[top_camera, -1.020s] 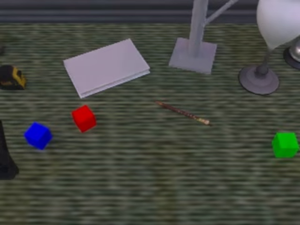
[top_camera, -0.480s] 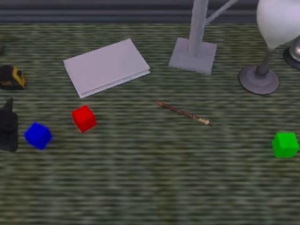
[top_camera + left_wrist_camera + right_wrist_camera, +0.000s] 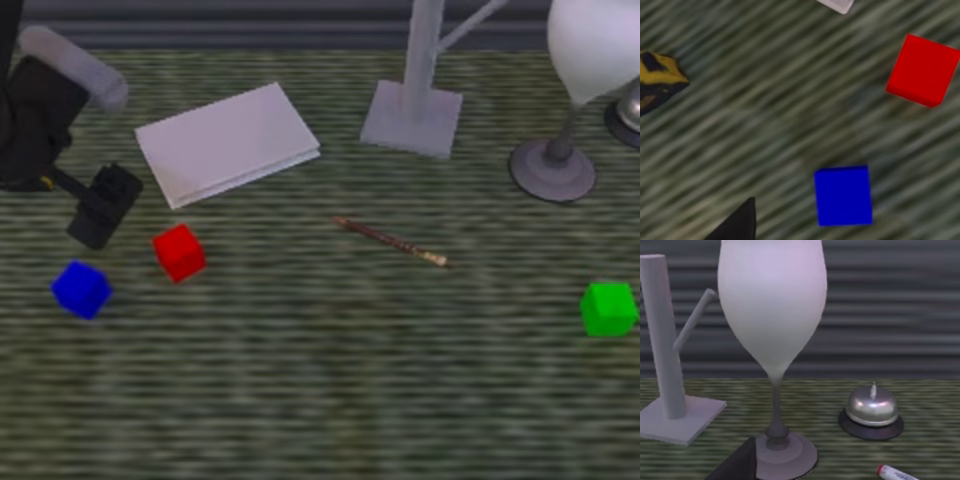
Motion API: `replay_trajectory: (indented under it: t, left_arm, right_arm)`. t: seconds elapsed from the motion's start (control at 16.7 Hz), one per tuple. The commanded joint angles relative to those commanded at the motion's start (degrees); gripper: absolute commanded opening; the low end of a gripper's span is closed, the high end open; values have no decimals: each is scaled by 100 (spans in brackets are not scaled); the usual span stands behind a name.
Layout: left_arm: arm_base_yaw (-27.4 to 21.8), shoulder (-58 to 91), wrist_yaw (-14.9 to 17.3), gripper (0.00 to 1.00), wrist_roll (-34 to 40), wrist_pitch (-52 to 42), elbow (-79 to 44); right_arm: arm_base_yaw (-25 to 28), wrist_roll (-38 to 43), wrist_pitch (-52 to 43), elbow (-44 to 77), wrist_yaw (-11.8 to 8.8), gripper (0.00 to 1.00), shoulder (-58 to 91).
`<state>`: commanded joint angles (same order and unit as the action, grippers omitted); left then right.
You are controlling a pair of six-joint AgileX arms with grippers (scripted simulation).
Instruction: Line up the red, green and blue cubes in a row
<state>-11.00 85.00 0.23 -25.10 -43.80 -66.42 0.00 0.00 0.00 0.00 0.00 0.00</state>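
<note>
The red cube [image 3: 179, 252] lies left of the middle, with the blue cube [image 3: 82, 289] a little to its left and nearer the front. Far off at the right edge sits the green cube [image 3: 608, 308]. My left gripper [image 3: 105, 205] hovers just behind and left of the red cube, open and holding nothing. In the left wrist view the blue cube [image 3: 843, 196] and the red cube [image 3: 923, 69] both show, with one dark fingertip [image 3: 736, 225] at the edge. My right gripper [image 3: 782, 476] is parked outside the top view, open and empty.
A white notebook [image 3: 228, 143] lies behind the red cube. A grey stand [image 3: 412, 115], a tall white glass [image 3: 553, 170] and a silver bell [image 3: 872, 410] fill the back right. A thin brown stick [image 3: 390, 241] lies mid-table. A yellow-black tape measure [image 3: 657, 80] sits far left.
My left arm has swung in from the left edge toward the back and right, so its gripper now hangs close to the red cube. The cubes have not moved.
</note>
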Motion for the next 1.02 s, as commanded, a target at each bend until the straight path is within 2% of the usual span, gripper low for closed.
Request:
replay_trajectory:
  t: [0.24,0.54,1.02]
  left_arm:
    - [-269,2049,6,100,-617,-1072,-1604]
    - [-494,3682,-2,100,-1141,-1918,-3067]
    - [-517,4075,-6,100,-1261,-2093,-3415]
  right_arm:
    - [0,0,0,0,0,100,0]
    - [0,0,0,0,0,100,0]
    - [0,0,0,0,0,100,0]
